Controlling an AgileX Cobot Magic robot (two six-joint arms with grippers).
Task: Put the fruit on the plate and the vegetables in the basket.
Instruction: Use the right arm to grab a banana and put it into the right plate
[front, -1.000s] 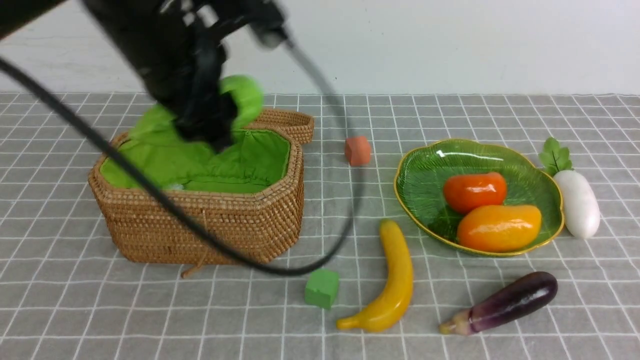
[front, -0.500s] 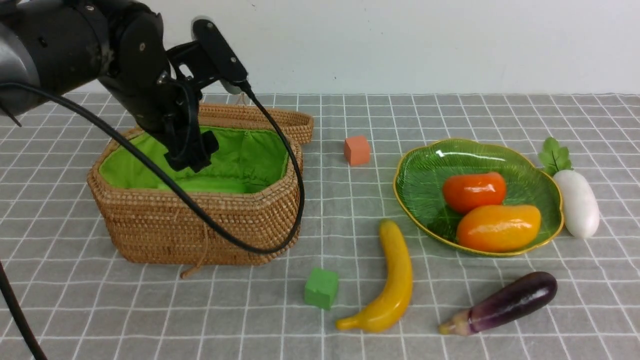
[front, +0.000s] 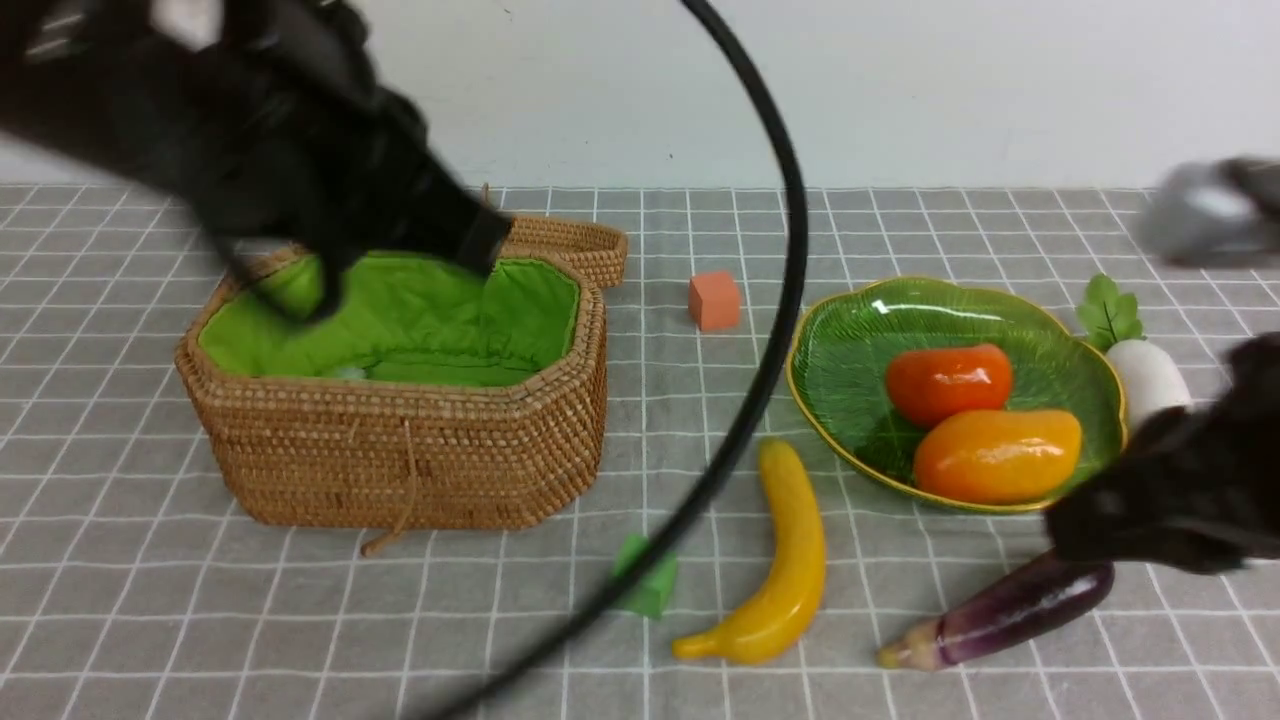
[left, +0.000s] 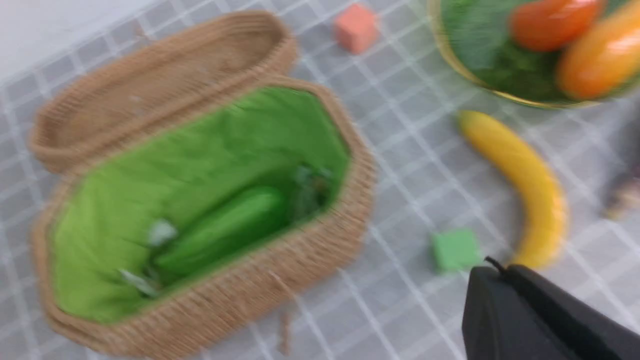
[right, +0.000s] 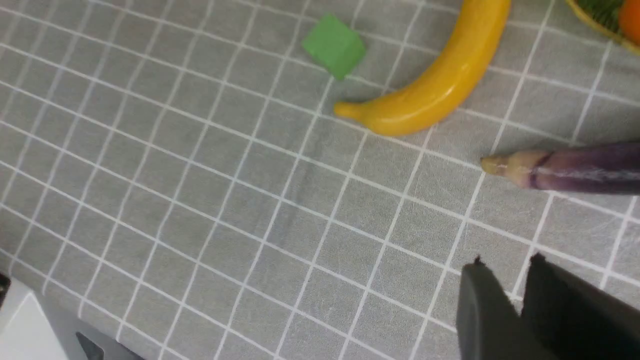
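Observation:
The wicker basket (front: 400, 450) stands open at the left, and the green cucumber (left: 220, 232) lies inside on its green lining. My left arm (front: 280, 150) is a blur above the basket's back. My left gripper (left: 500, 267) is shut and empty. The green plate (front: 850, 350) holds the persimmon (front: 948, 380) and the mango (front: 997, 455). The banana (front: 790, 560) lies on the cloth in front of the plate. My right arm (front: 1180, 490) is blurred over the eggplant (front: 1000, 615) and partly hides the radish (front: 1145, 375). My right gripper (right: 505, 265) is part open and empty, close to the eggplant's stem end (right: 505, 164).
A small green cube (front: 655, 595) lies left of the banana. A small orange cube (front: 714, 300) sits between the basket and the plate. A black cable (front: 780, 300) arcs across the middle. The basket's lid (front: 570, 245) hangs open behind it. The grey checked cloth covers the table.
My left gripper let the cucumber go into the basket, then rose and swung away from it. My right arm has come in from the right, over the eggplant.

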